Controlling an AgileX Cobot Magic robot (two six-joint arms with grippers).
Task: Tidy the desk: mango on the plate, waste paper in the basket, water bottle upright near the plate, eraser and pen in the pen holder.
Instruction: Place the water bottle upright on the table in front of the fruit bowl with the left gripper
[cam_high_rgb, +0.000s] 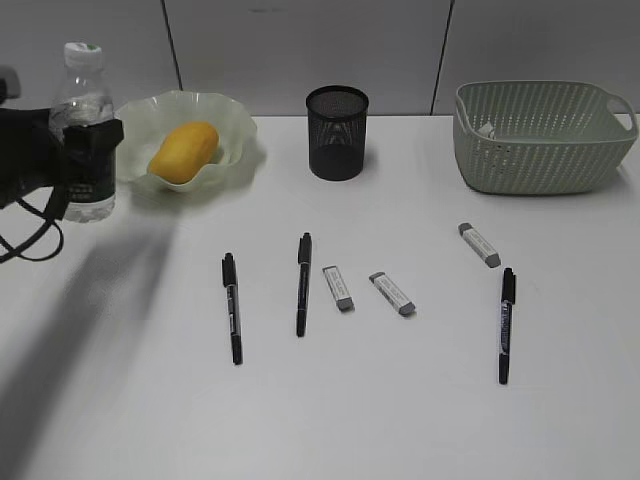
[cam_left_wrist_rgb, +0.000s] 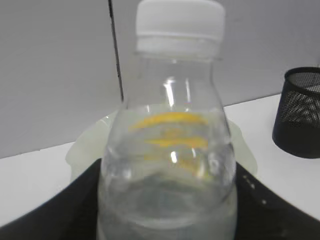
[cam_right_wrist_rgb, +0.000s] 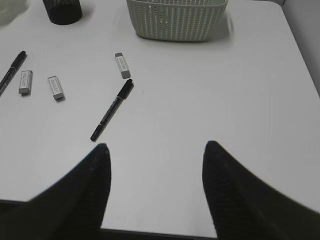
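Observation:
The water bottle (cam_high_rgb: 84, 110) is held upright above the desk (cam_high_rgb: 330, 400), just left of the plate (cam_high_rgb: 232, 128). My left gripper (cam_high_rgb: 90, 152) is shut on it, with a jaw on each side in the left wrist view (cam_left_wrist_rgb: 167, 200). The mango (cam_high_rgb: 184, 152) lies in the plate. The pen holder (cam_high_rgb: 337, 132) stands at the back middle. The basket (cam_high_rgb: 545, 140) is at the back right, with a small white bit that may be the waste paper (cam_high_rgb: 486, 129) inside. Three pens (cam_high_rgb: 232, 307) (cam_high_rgb: 303, 283) (cam_high_rgb: 506, 324) and three erasers (cam_high_rgb: 339, 287) (cam_high_rgb: 392, 293) (cam_high_rgb: 479, 244) lie on the desk. My right gripper (cam_right_wrist_rgb: 156, 150) is open and empty.
The right wrist view shows the basket (cam_right_wrist_rgb: 175, 20), the pen holder (cam_right_wrist_rgb: 62, 10), a pen (cam_right_wrist_rgb: 112, 109) and erasers (cam_right_wrist_rgb: 122, 65) ahead of the open jaws. A grey wall runs behind the desk. The desk's right edge is at the far right of that view.

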